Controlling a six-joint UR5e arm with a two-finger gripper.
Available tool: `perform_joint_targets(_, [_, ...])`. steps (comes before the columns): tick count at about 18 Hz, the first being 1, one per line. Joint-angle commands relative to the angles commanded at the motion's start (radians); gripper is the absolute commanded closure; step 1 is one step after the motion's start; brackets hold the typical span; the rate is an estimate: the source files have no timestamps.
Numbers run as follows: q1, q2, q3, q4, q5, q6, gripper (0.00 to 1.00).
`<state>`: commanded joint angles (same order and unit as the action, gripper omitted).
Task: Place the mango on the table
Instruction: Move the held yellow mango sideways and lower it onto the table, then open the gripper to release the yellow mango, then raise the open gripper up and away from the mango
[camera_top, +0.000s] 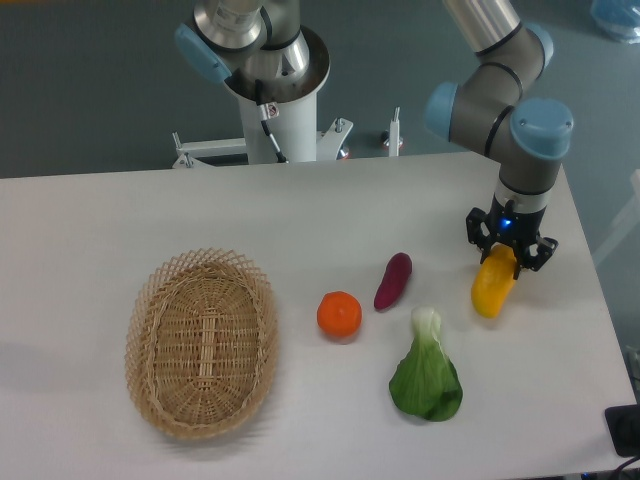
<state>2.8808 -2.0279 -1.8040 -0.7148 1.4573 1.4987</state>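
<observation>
The yellow mango (490, 290) is at the right side of the white table (90, 220), tilted, with its orange-tinged upper end between my gripper's fingers. My gripper (504, 262) points straight down over it and is shut on the mango's top end. The mango's lower end is at or just above the tabletop; I cannot tell if it touches.
A purple sweet potato (393, 281) lies left of the mango, a round orange (339, 314) beside it. A green leafy vegetable (427, 377) lies in front. A wicker basket (200, 342) stands at the left. The table's right edge is close to the gripper.
</observation>
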Motion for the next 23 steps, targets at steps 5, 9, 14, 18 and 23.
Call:
perform_joint_targets(5, [-0.002, 0.000, 0.008, 0.000, -0.003, -0.002, 0.00])
perform_joint_targets(9, [-0.002, 0.017, 0.026, 0.000, -0.003, -0.003, 0.00])
perform_joint_targets(14, [0.003, 0.058, 0.070, -0.028, 0.000, 0.003, 0.00])
perform_joint_targets(18, [0.005, 0.072, 0.198, -0.240, 0.003, 0.008, 0.00])
perform_joint_targets(23, [0.008, 0.094, 0.242, -0.324, 0.029, 0.015, 0.00])
